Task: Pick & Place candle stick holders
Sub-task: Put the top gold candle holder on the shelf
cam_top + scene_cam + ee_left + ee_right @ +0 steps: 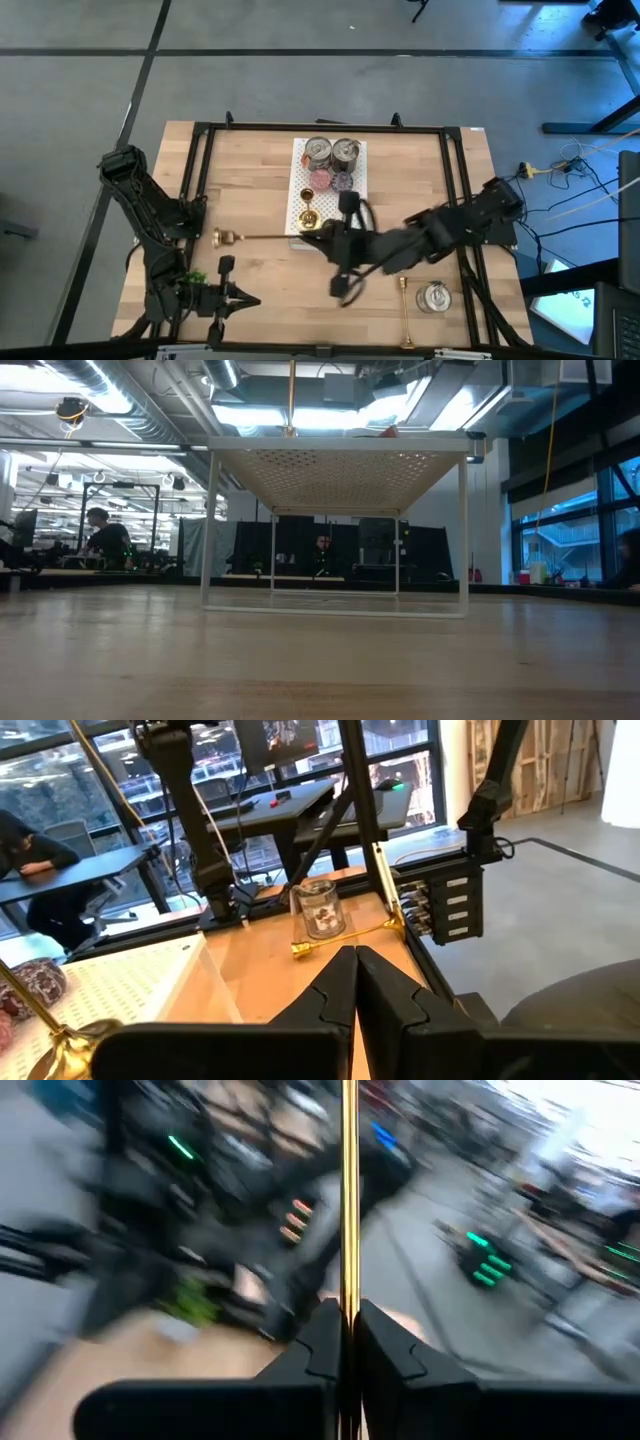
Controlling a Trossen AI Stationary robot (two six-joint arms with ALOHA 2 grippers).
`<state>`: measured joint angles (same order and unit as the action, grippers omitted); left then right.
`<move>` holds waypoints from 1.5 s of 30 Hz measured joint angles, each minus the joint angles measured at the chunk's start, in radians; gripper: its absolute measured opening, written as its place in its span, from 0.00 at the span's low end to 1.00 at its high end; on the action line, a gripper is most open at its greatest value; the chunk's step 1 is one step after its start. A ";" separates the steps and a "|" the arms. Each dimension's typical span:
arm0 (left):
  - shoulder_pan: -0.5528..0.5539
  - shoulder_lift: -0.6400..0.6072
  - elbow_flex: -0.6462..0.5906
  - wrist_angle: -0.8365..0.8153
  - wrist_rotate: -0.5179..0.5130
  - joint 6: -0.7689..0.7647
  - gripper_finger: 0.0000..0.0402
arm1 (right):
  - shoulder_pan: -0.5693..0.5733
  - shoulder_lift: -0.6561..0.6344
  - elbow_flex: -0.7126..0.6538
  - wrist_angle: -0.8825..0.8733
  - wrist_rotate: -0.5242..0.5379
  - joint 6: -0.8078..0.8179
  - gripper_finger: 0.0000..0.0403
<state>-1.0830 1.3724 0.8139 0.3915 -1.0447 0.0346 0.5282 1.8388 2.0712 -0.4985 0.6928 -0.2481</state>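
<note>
My right gripper (325, 236) is at the table's middle, by the near edge of a white perforated rack (298, 226), shut on a long gold candle stick holder (265, 237). Its flared base (224, 237) points toward the table's left. A second gold holder (308, 210) stands on the rack and also shows in the left wrist view (60, 1038). A third (405, 312) lies on the table at the near right; it also shows in the left wrist view (345, 939). My left gripper (250, 299) is shut and empty at the near left. My right gripper pinches the holder's thin stem (349, 1285) between its two fingers, at the end away from the base. The fingers come level from the table's right and lie along the stem, which runs on past their tips. Whether the base touches the table, I cannot tell.
Two round silver tins (332, 153) and small pink and purple discs (331, 180) sit on the rack's far part. A glass jar (434, 297) stands beside the lying holder. A black frame (200, 180) runs round the table. People sit at desks beyond it (108, 540).
</note>
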 joint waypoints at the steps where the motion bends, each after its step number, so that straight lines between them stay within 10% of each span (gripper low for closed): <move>1: -0.002 0.000 0.000 0.000 0.000 -0.004 0.00 | 0.001 -0.016 0.000 0.008 -0.057 -0.001 0.04; 7: -0.009 0.000 0.000 -0.008 -0.003 -0.016 0.01 | 0.008 -0.103 0.000 -0.033 -0.241 0.047 0.04; 15: -0.009 0.000 0.000 -0.008 -0.008 -0.022 0.01 | 0.059 -0.244 -0.188 -0.060 -0.090 0.089 0.04; 30: -0.005 0.000 0.000 -0.008 -0.013 -0.022 0.01 | -0.020 -0.748 -1.193 0.852 -0.078 0.136 0.04; 45: 0.043 0.027 0.000 -0.008 -0.008 -0.038 0.01 | -0.060 -0.723 -1.694 1.655 -0.276 0.128 0.04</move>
<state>-1.0395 1.3989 0.8139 0.3832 -1.0526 -0.0037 0.4680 1.1156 0.3775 1.1564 0.4166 -0.1205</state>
